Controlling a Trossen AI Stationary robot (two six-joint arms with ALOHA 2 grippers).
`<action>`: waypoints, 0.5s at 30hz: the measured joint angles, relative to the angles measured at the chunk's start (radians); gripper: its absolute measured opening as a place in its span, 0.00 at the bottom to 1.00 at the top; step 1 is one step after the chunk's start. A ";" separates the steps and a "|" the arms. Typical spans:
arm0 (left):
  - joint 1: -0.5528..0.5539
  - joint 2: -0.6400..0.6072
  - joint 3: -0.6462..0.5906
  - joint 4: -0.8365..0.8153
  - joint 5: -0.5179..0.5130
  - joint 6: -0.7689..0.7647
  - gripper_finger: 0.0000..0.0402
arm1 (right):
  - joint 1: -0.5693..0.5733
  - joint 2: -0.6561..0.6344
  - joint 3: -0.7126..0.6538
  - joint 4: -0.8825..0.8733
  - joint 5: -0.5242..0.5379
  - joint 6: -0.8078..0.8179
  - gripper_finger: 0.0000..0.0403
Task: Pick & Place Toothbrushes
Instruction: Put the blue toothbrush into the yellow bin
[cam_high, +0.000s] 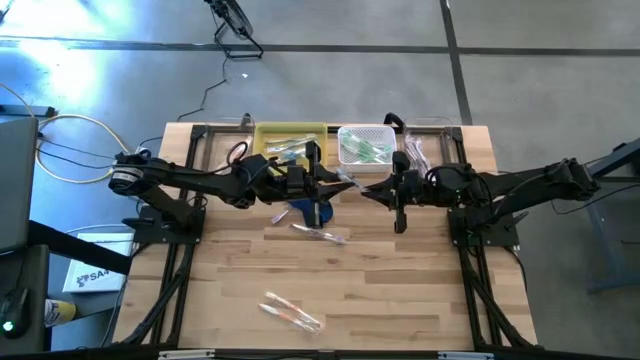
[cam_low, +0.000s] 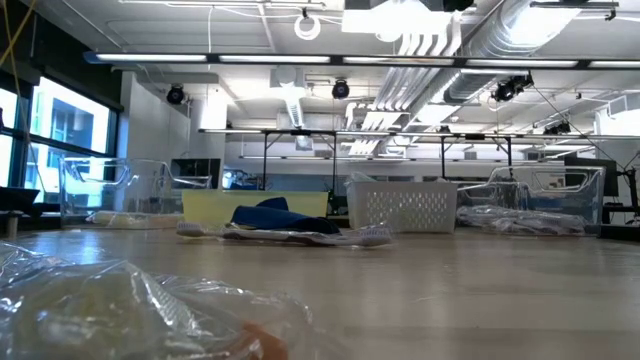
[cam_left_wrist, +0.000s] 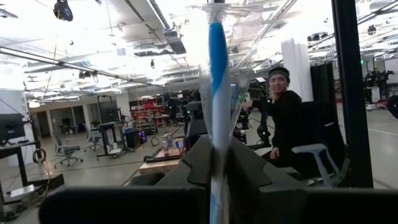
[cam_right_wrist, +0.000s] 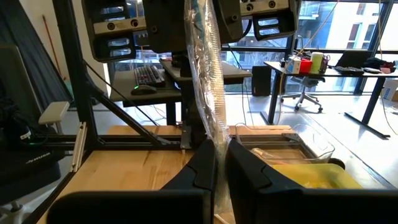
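A wrapped toothbrush (cam_left_wrist: 217, 93) with a blue stripe stands upright between the fingers of the left claw (cam_left_wrist: 217, 177), which is clamped on it above the worktop's (cam_high: 400, 290) middle. The right claw (cam_right_wrist: 217, 165), facing it, is pinched shut on the clear wrapper (cam_right_wrist: 208, 81) of the same packet. Below lie a dark blue pouch (cam_high: 310, 211), another wrapped brush (cam_high: 320, 234), and two more (cam_high: 290, 311) near the front edge. A yellow tray (cam_high: 265, 133) and a white basket (cam_high: 352, 132) sit at the back. The basket holds wrapped brushes with green handles. A person (cam_left_wrist: 289, 118) sits in the workshop beyond.
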 joint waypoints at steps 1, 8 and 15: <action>0.000 0.000 0.000 0.000 0.000 0.000 0.05 | 0.000 0.000 0.000 0.000 0.000 0.000 0.04; 0.000 -0.001 0.000 -0.007 0.001 0.003 0.06 | 0.000 -0.005 0.000 0.010 0.001 0.042 0.26; 0.000 -0.003 0.000 -0.016 0.008 0.014 0.06 | 0.016 -0.051 0.000 -0.030 -0.005 0.079 0.53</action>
